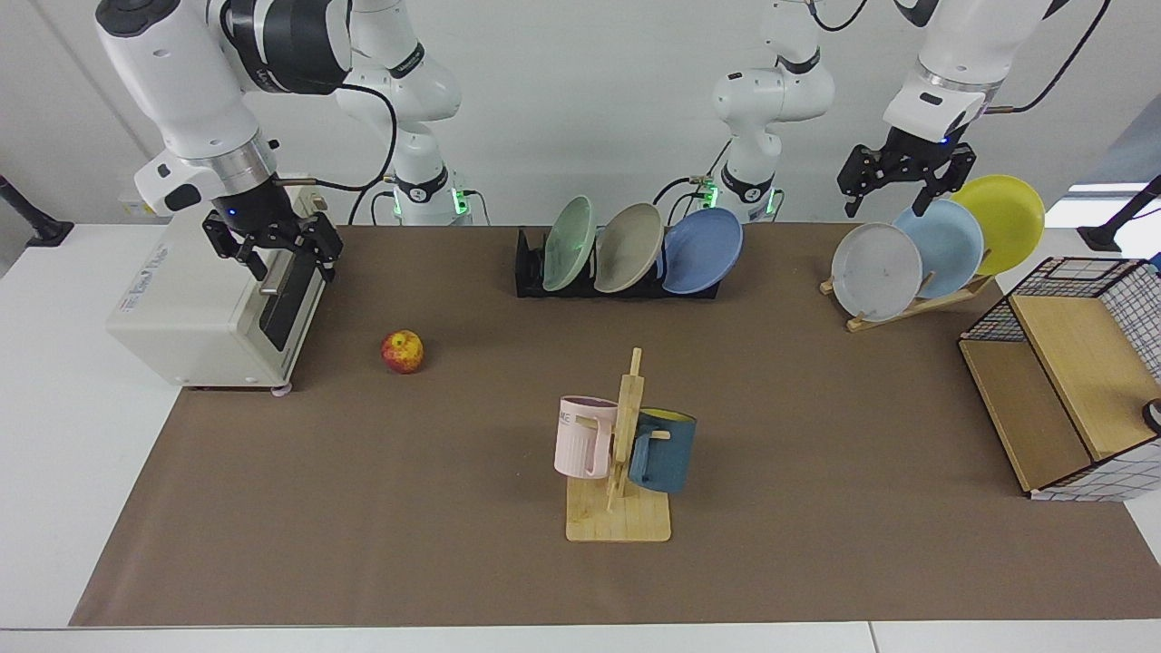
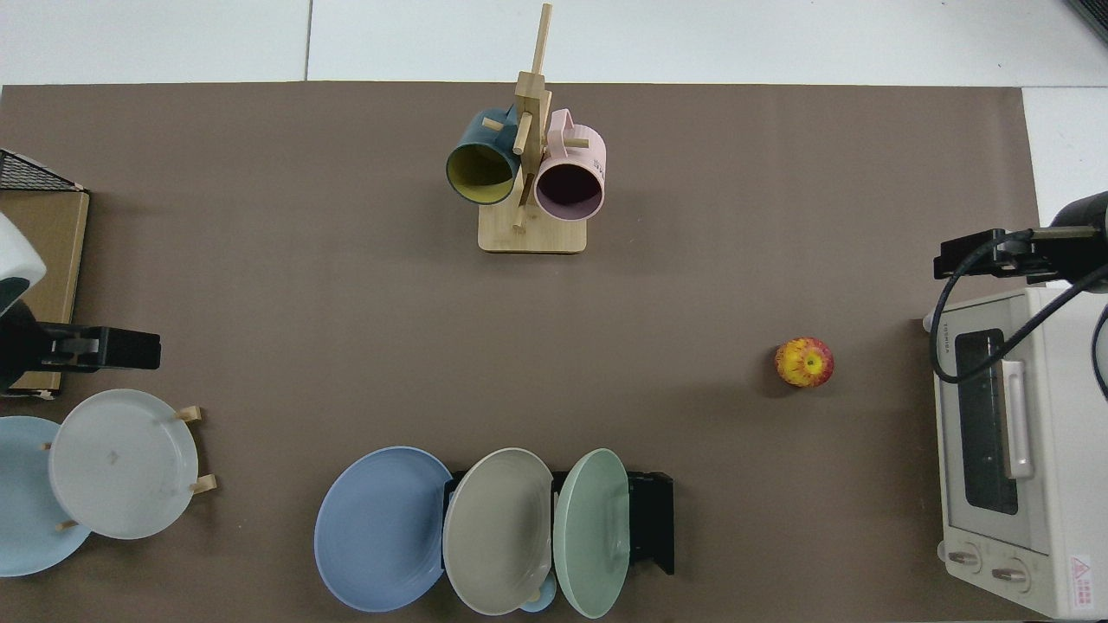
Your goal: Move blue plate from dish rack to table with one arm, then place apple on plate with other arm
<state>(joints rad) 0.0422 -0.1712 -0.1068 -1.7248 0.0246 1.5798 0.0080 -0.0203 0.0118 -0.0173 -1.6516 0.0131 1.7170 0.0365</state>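
The blue plate (image 1: 703,251) (image 2: 381,528) stands on edge at one end of the black dish rack (image 1: 528,272) (image 2: 653,519), beside a beige plate and a green plate. The apple (image 1: 403,351) (image 2: 804,362) lies on the brown mat of the table (image 1: 453,544) (image 2: 303,303), apart from both arms. My right gripper (image 1: 292,270) (image 2: 961,258) hangs open above the toaster oven's front, holding nothing. My left gripper (image 1: 893,204) (image 2: 130,346) hangs open and empty over the wooden plate stand.
A white toaster oven (image 1: 209,308) (image 2: 1004,433) sits near the apple. A wooden mug tree (image 1: 626,453) (image 2: 528,173) holds two mugs mid-table. The slanted wooden stand (image 1: 907,308) carries grey, pale blue and yellow plates. A wire-and-wood shelf (image 1: 1061,390) stands beyond it.
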